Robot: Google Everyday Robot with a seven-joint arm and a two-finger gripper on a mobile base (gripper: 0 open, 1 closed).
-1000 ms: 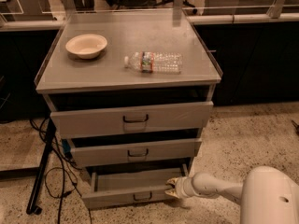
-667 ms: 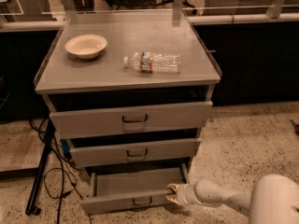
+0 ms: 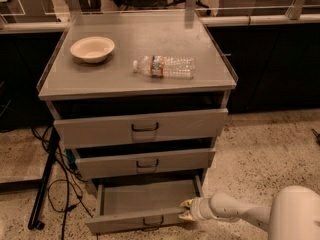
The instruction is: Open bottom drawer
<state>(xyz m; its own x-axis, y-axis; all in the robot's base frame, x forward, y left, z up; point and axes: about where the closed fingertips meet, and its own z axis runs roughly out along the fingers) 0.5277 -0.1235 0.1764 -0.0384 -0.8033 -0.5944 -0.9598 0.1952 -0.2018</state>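
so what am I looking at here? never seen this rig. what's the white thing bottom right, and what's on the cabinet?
There is only one camera view, looking down at the front of a grey metal cabinet; where the camera is mounted is not on record. The white thing is the robot's right arm, coming in from the lower right. At its tip is the gripper, right at the front right corner of the bottom drawer. Whether it actually holds the drawer I can't tell.

The bottom drawer is pulled well out, so you see its plain grey inside. The top drawer and middle drawer each stand a little ajar.

On the cabinet top are a pale bowl at the left and a clear water bottle lying on its side near the middle. Dark cables trail on the floor to the left.
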